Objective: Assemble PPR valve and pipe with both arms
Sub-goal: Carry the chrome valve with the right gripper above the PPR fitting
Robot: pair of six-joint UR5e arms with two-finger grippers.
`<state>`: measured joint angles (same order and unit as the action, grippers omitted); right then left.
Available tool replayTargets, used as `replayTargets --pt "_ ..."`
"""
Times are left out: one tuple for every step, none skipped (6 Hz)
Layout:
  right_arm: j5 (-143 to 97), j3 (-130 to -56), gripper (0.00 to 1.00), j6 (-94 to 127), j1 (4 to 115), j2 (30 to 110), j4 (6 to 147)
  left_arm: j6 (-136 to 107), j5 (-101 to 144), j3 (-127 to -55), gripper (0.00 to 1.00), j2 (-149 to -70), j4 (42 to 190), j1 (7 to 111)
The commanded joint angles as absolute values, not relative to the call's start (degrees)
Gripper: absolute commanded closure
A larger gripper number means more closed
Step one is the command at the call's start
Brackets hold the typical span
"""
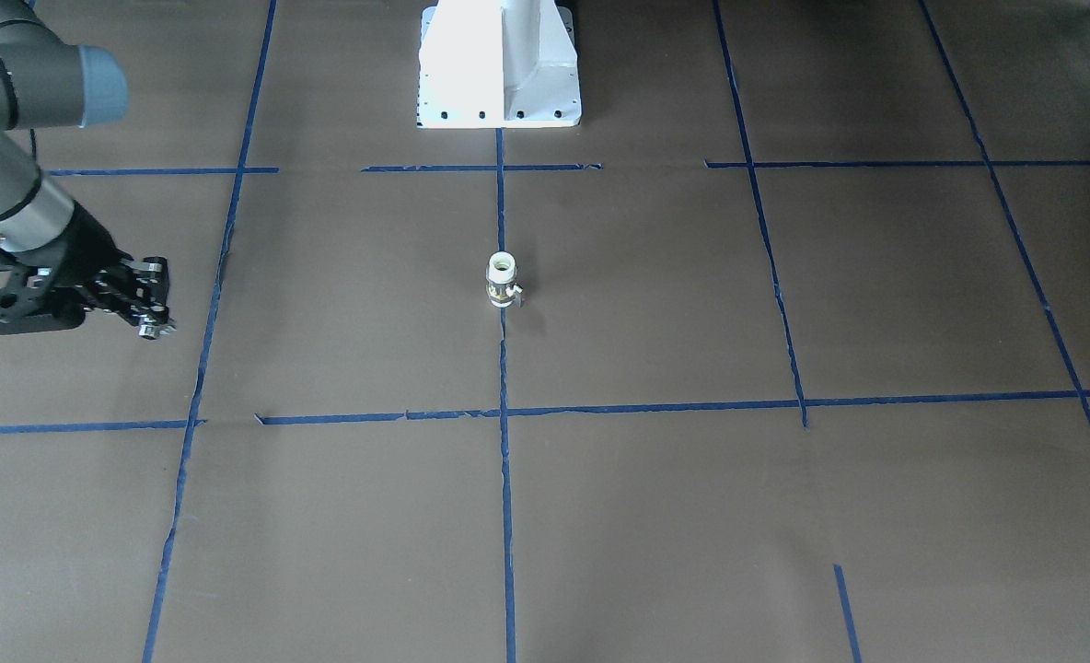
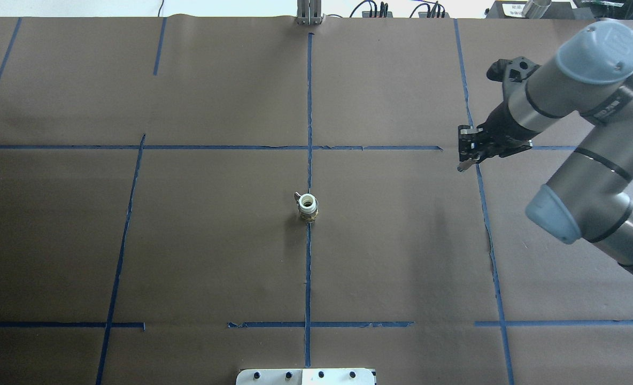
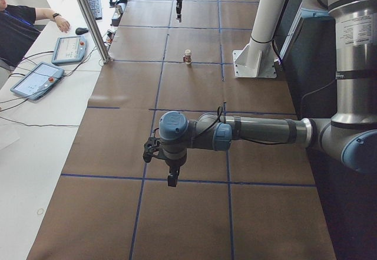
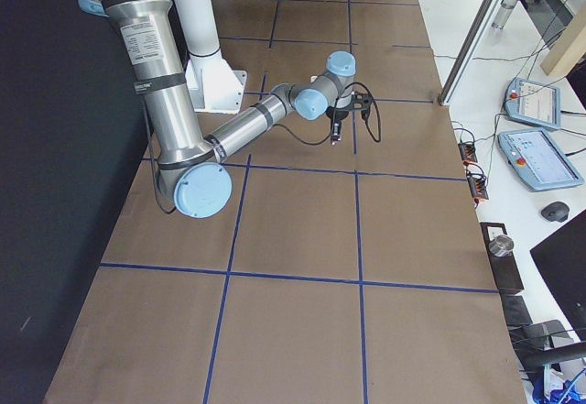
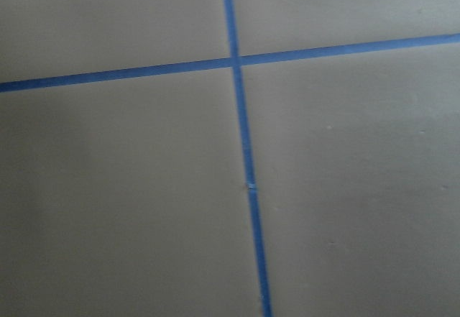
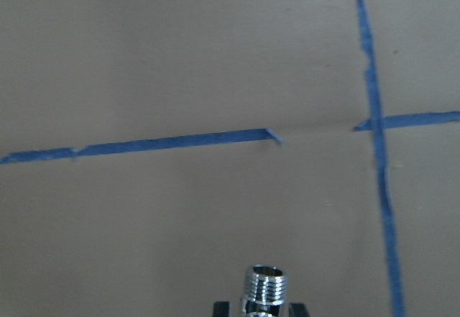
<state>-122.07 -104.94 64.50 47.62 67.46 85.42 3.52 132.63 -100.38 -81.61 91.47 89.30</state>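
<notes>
my right gripper (image 2: 466, 159) is pinching the pipe (image 6: 264, 287). in the right wrist view its threaded chrome stub pokes out between my two black fingertips (image 6: 221, 310), above the table (image 2: 402, 256) on the right side. my left gripper (image 3: 171, 177) hovers low over the table, far out on the left. only the side camera shows it, so i cannot tell whether its fingers are spread or pressed together. its own wrist view shows just tape and tabletop.

the PPR valve (image 2: 308, 206) stands upright on the centre tape line (image 2: 308, 278), in the middle of the table. its open white end faces up and its little lever (image 2: 298, 197) sticks out sideways. it is well apart from both grippers.

i judge the valve to be rigid and light, with a bit of heft from the metal band. it stands on a narrow end, so a sideways nudge would probably topple it. the smooth plastic looks slippery, so i would take it with my left gripper across the middle band, clear of the lever, leaving the top opening free. the pipe is hard, slick chrome and may twist in my pinch when pushed in, so it needs a firm, square hold.
</notes>
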Motion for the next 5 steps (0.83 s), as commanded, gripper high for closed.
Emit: replayTargets --pt "-113.61 -104.94 1.00 81.56 39.34 53.25 96.70 2.99 132.80 -100.55 0.00 -82.00 91.41 89.30" --pt "-110.07 -104.94 1.00 90.00 35.89 48.21 100.94 2.99 132.80 -100.55 0.00 -82.26 91.32 89.21" --pt "-105.51 -104.16 1.00 96.35 31.42 44.08 103.60 2.99 132.89 -100.46 0.00 -82.27 91.32 89.30" --pt "-102.42 -102.41 1.00 100.33 28.51 41.77 104.32 2.90 133.76 -100.46 0.00 -82.27 91.32 89.21" --pt "-101.52 -100.04 1.00 102.55 26.82 40.36 104.41 2.90 133.94 -100.37 0.00 -82.18 91.32 89.30"
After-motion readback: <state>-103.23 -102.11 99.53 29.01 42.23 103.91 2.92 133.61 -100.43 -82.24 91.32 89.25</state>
